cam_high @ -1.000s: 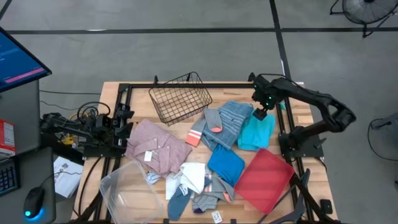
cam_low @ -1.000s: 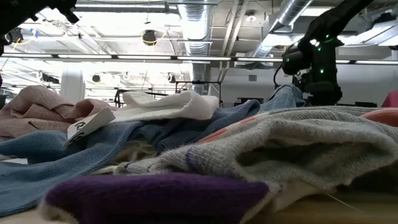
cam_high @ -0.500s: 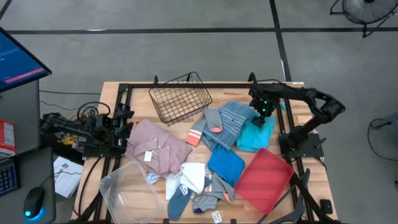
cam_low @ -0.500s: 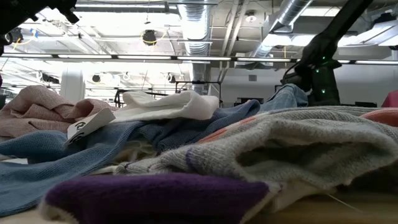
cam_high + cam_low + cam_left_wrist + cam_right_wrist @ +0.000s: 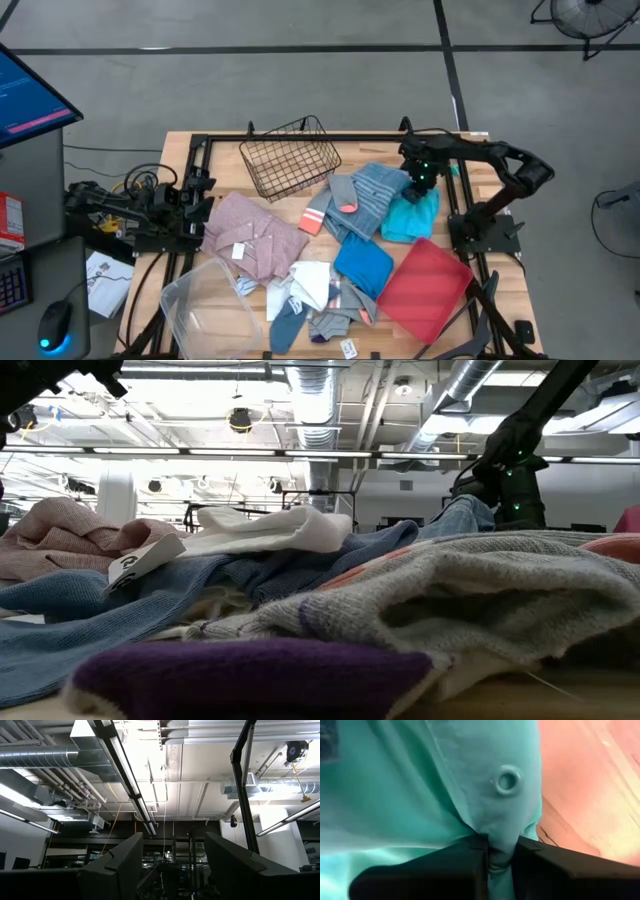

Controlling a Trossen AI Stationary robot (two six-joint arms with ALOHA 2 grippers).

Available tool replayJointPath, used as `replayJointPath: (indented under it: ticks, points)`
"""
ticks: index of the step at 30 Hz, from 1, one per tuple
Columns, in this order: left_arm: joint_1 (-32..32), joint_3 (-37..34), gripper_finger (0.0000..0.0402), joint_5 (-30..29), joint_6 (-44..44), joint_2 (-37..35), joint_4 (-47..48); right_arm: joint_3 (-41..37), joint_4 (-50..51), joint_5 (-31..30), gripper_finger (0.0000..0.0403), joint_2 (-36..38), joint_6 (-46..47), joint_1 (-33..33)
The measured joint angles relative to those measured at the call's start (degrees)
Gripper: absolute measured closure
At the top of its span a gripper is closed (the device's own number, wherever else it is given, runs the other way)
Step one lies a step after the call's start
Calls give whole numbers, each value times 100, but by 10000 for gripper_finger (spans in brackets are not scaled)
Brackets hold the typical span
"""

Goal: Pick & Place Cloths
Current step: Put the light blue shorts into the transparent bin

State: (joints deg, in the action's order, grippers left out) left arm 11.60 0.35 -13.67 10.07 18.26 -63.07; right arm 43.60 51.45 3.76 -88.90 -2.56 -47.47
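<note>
- Nearest the front edge of the table lie the grey socks [image 5: 333,322] and a navy sock [image 5: 284,325], with a clear plastic tub [image 5: 208,302] to their left and a flat red tray [image 5: 425,288] to their right.
- In the low view a grey knit cloth [image 5: 470,595] and a purple fold [image 5: 250,675] fill the foreground and block most of the table behind them.
- Just beyond sit the white cloths [image 5: 312,283], the bright blue cloth [image 5: 362,263] and the dusty pink shirt [image 5: 258,236] (a white tag shows on it).
- Farther back, the grey-blue striped towel [image 5: 374,193] lies beside a grey and coral sock [image 5: 330,207]; the black wire basket [image 5: 290,157] stands behind them.
- The turquoise cloth [image 5: 411,214] lies right of the striped towel, touching it, between the towel and the red tray.
- The right gripper [image 5: 422,185] is down on the far edge of the turquoise cloth; in its wrist view the dark fingers [image 5: 455,865] are pressed together on a pinched fold of that cloth [image 5: 497,847], next to a metal eyelet [image 5: 506,782].
- A second ago the same gripper hung above the cloth with its fingers apart; it has since dropped onto it and clamped.
- The left gripper [image 5: 172,865] is parked at the table's left edge, pointing up at the ceiling, fingers spread and empty, unchanged.
</note>
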Motion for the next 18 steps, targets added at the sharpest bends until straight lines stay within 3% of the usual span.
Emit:
replayJointPath:
  ticks: [9,18]
  points:
    - [0,-1,204,0,0,2,2,254,554,-307,374,1261,545,-23]
    - [0,-1,204,0,0,2,1,413,945,-1017,374,2329,1273,62]
